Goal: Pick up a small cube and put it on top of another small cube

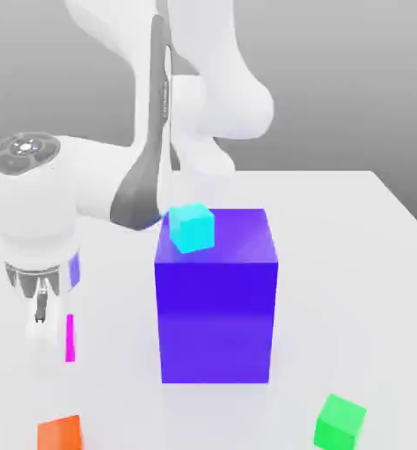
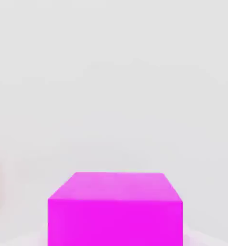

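Over on the exterior view's left, the gripper [image 1: 52, 338] hangs low over the white table [image 1: 370, 264], fingers pointing down and clamped on the small pink cube [image 1: 69, 337]. You only catch a thin strip of magenta beside the white finger from that angle, but the hand view has the same cube [image 2: 115, 209] big and square right up close, with plain white table behind it. Can't really tell if the cube is touching the table or just off it.

Middle of the table has a big blue-violet block [image 1: 216, 299], and a little cyan cube [image 1: 192, 227] sits on its top near the front corner on the exterior view's left. Near the front edge, an orange cube [image 1: 60, 433] lies just below the gripper, and a green cube [image 1: 340, 421] sits well apart on the exterior view's right.
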`<state>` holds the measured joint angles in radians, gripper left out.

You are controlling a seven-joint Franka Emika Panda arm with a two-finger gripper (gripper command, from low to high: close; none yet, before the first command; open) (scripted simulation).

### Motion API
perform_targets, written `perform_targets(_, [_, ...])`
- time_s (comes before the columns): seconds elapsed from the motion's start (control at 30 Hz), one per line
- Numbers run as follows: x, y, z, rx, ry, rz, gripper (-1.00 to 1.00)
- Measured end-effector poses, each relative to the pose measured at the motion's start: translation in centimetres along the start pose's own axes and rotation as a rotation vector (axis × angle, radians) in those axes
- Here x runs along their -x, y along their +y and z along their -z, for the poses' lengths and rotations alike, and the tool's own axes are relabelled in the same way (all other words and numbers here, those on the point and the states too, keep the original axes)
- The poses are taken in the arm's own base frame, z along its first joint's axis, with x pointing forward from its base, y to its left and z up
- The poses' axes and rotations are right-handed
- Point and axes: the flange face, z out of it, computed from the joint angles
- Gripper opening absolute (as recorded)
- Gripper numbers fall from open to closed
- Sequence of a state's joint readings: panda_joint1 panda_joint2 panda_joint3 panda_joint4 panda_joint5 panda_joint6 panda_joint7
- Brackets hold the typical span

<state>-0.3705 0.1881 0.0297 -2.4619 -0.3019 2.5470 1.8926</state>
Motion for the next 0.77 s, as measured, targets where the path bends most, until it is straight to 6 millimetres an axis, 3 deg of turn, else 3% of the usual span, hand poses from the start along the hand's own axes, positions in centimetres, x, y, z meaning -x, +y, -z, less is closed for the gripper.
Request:
perform_targets(0.1, [7.7,0.2,1.8,-0.029,0.011,0.166,-1.0])
perform_targets(0.2, [14.5,1.6,3.4,-0.057,-0.008,0.299,-1.0])
perform_targets(0.47, [29.2,9.1,7.2,-0.116,-0.099,0.597,-1.0])
perform_targets(0.53, [30.2,9.9,7.0,-0.121,-0.131,0.61,-1.0])
perform_targets(0.67, [31.4,9.8,2.2,-0.122,-0.141,0.613,-1.0])
perform_targets(0.7, [31.5,9.8,1.5,-0.122,-0.141,0.614,1.0])
perform_targets(0.77, [31.5,9.8,1.5,-0.122,-0.141,0.614,1.0])
